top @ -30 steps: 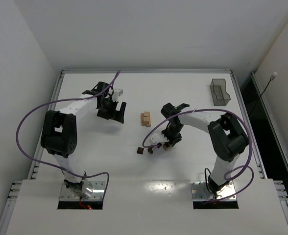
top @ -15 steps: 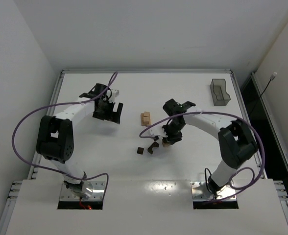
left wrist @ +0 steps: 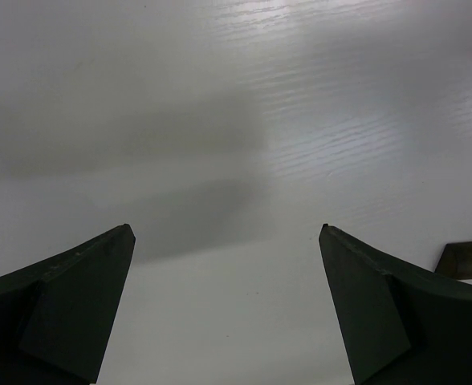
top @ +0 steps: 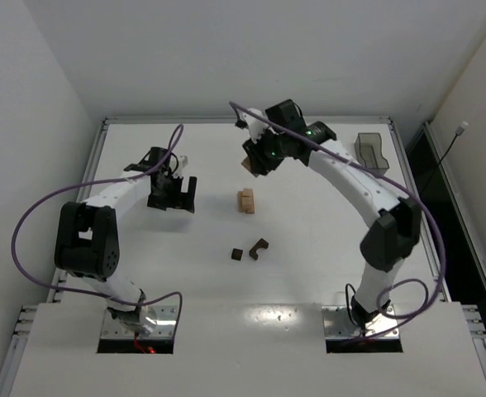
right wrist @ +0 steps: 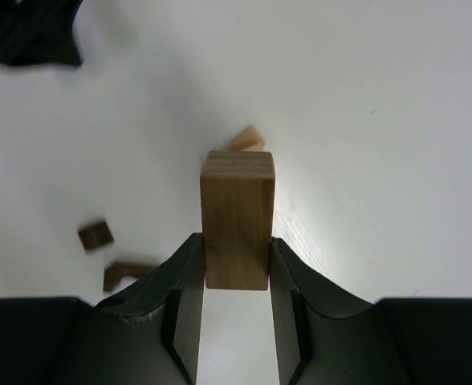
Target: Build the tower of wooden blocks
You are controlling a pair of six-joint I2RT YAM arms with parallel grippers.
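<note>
— How far along?
— Early, by the look of it. Only a low tan tower (top: pixel 245 201) mid-table (top: pixel 326 248), seemingly a couple of pieces stacked.
— And in the right jaws?
— Clamped snugly on a tan block (right wrist: pixel 238 220), gripped by its upper end, raised well above the table. From the wrist view, hanging nearly over the tower, not yet down on it.
— Left jaws?
— Spread wide, gripping nothing, hovering low over the table, well to the left of the tower.
— Left to do?
— Probably lowering and seating that block squarely, then fetching the dark cube (top: pixel 236 255) and the dark arch (top: pixel 259 246), lying loose just beside each other, nearer the bases and apart from the tower. Most of the build to come, judging by that.
</note>
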